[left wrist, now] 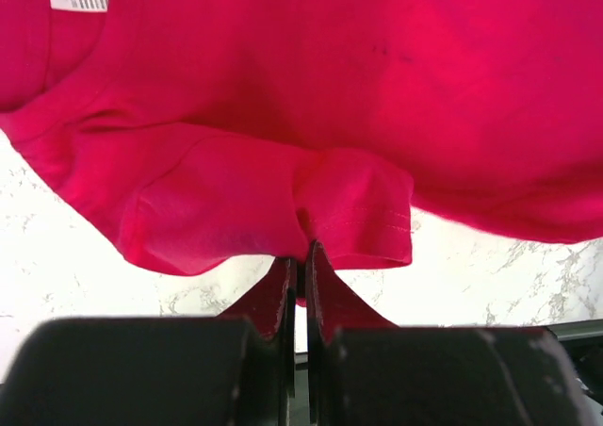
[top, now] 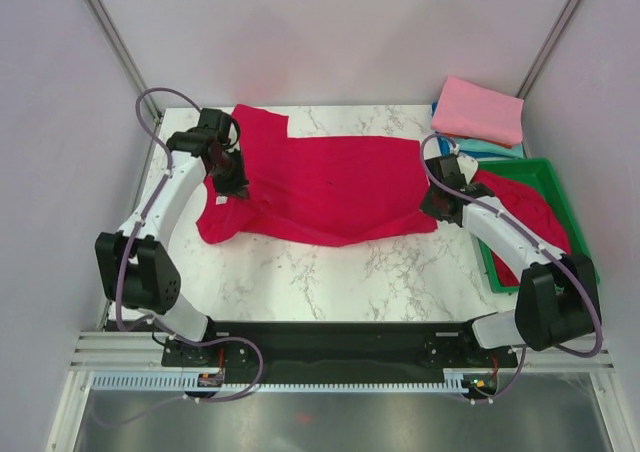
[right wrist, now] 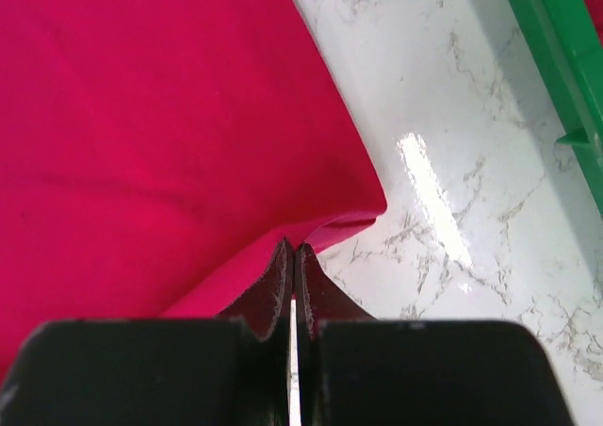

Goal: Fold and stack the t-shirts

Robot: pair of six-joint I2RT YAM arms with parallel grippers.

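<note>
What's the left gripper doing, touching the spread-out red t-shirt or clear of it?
Touching. The left wrist view shows the left gripper shut on the red t-shirt, sleeve hem pinched between its closed jaws.

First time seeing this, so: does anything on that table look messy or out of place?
Nothing spilled or damaged. The crimson cloth t-shirt on the white marble table lies rumpled, its near-left sleeve bunched up.

A spread t-shirt point(top: 330, 187) is lying across the table point(top: 330, 272). On the right, folded t-shirts point(top: 480, 110) are sitting behind the tray point(top: 545, 169) holding another t-shirt point(top: 530, 217).
</note>
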